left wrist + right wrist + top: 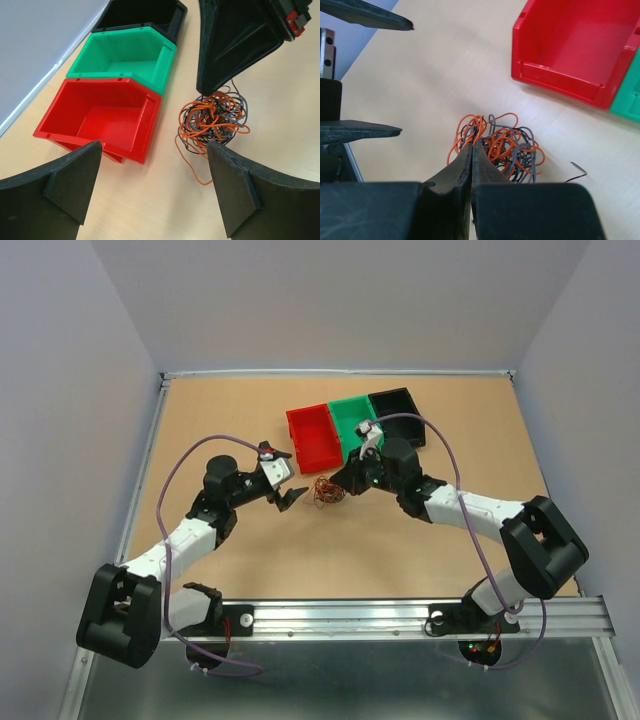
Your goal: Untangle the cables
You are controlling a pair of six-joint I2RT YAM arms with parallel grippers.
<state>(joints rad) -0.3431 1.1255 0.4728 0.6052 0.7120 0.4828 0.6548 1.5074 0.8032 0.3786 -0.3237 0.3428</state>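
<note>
The cables (327,490) (214,119) (505,145) are hanging in the air from the right gripper as one small knot of orange, grey and black curls. They are hanging just off the near right corner of the red bin (314,436) (107,120) (580,45), close to it but not touching. One thin orange loop is trailing out of the knot on the side away from the red bin.

The right gripper (340,483) (202,89) (471,146) is reaching in from the right of the red bin, on its near side. Its jaws are clenched flat against each other, and their joined tip is holding the edge of the knot. Orange strands are curling around that tip in the right wrist view. Which strands are actually being pinched between the jaws cannot be told.

The left gripper (285,477) (153,147) is hovering at the near left of the red bin, apart from the knot. Its jaws are spread wide and are gripping nothing. In the left wrist view its two fingers (75,185) are framing both the red bin's near wall and the knot.

The green bin (352,420) (125,55) (627,95) is standing against the right side of the red bin. The black bin (398,412) (140,12) is standing beyond the green one, farther from the red bin. All three bins are standing upright with nothing showing inside them.
</note>
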